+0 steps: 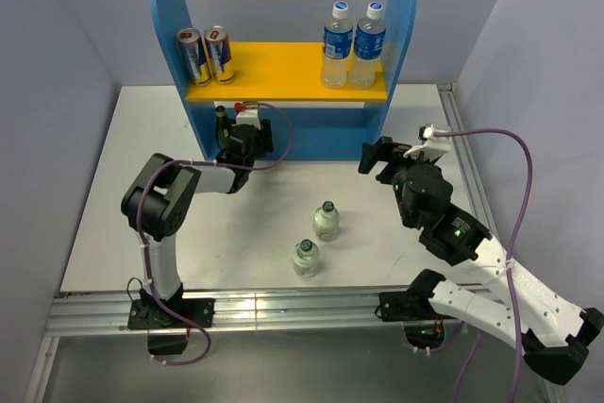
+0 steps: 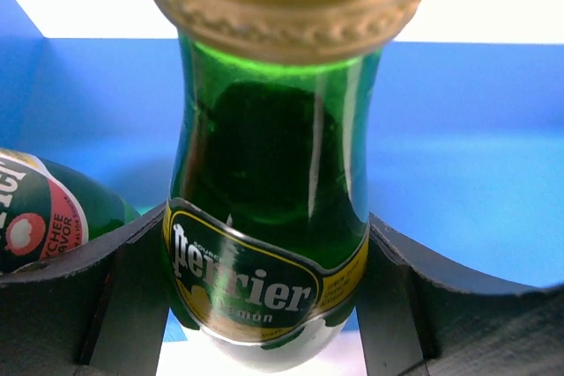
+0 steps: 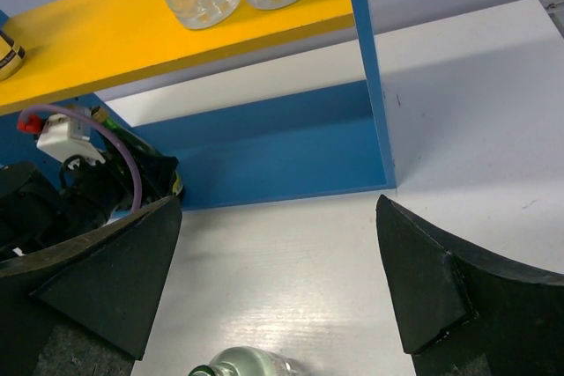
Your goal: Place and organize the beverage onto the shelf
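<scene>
The shelf [image 1: 283,68] stands at the back of the table. Two clear plastic bottles with blue labels [image 1: 352,44] stand on the right of its yellow board. My left gripper [image 1: 247,143] reaches into the lower level at the left, shut on an upright dark green glass bottle [image 2: 264,147]. A second green bottle [image 2: 35,213] stands just to its left. Two short clear bottles [image 1: 327,221] [image 1: 305,258] stand on the table in front. My right gripper [image 1: 377,156] is open and empty, right of centre before the shelf. One short bottle's top [image 3: 238,363] shows just below it.
Two drink cans [image 1: 208,54] stand on the left of the yellow board. The shelf's right blue panel [image 3: 370,68] is just beyond my right gripper [image 3: 278,279]. The left arm's purple cable [image 1: 278,139] loops in front of the lower level.
</scene>
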